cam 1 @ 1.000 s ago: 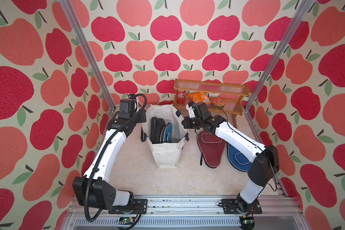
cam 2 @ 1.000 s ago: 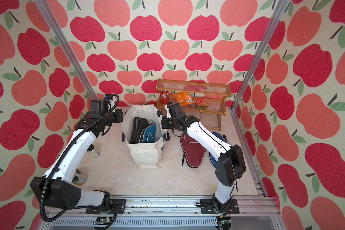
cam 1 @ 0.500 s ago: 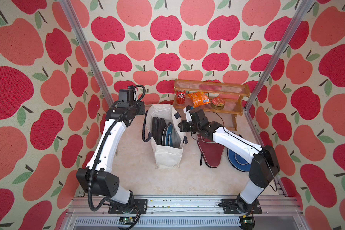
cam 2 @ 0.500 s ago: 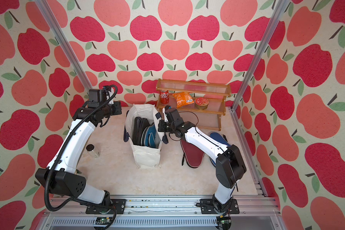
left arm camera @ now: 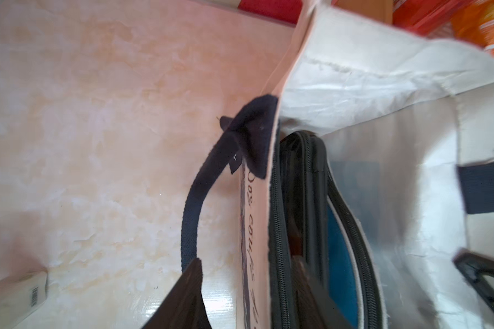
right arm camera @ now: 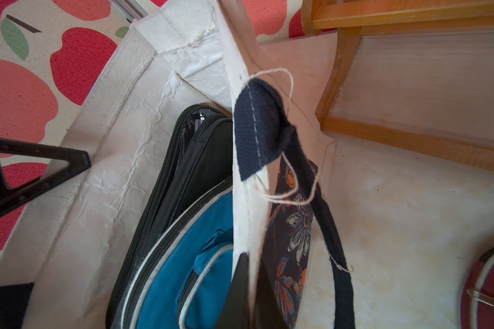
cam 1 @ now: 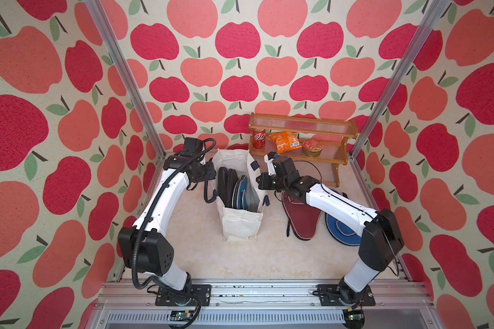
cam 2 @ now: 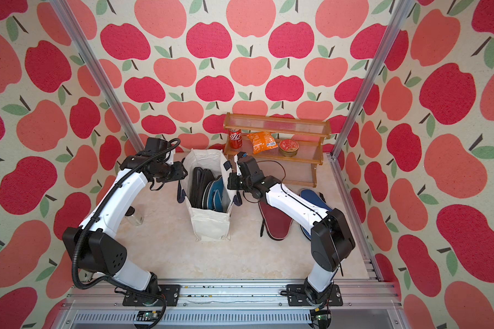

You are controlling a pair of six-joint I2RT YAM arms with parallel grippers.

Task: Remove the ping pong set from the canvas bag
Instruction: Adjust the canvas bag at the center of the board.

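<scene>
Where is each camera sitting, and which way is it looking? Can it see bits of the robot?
Top views: high above the robot's base, looking down at the whole table; left arm and right arm show, canvas bag between.
Left wrist: on the left arm, peering into the bag; left claw open around its wall.
Right wrist: on the right arm, at the opposite side; right claw pinching the wall.
Shared: both wrist views show the teal-blue case inside.

Most of dark blue cover (cam 1: 341, 235) hidden under right arm (cam 1: 337, 202), lower halves of paddle cases (cam 1: 234, 188) hidden inside canvas bag (cam 1: 240, 228).
</scene>
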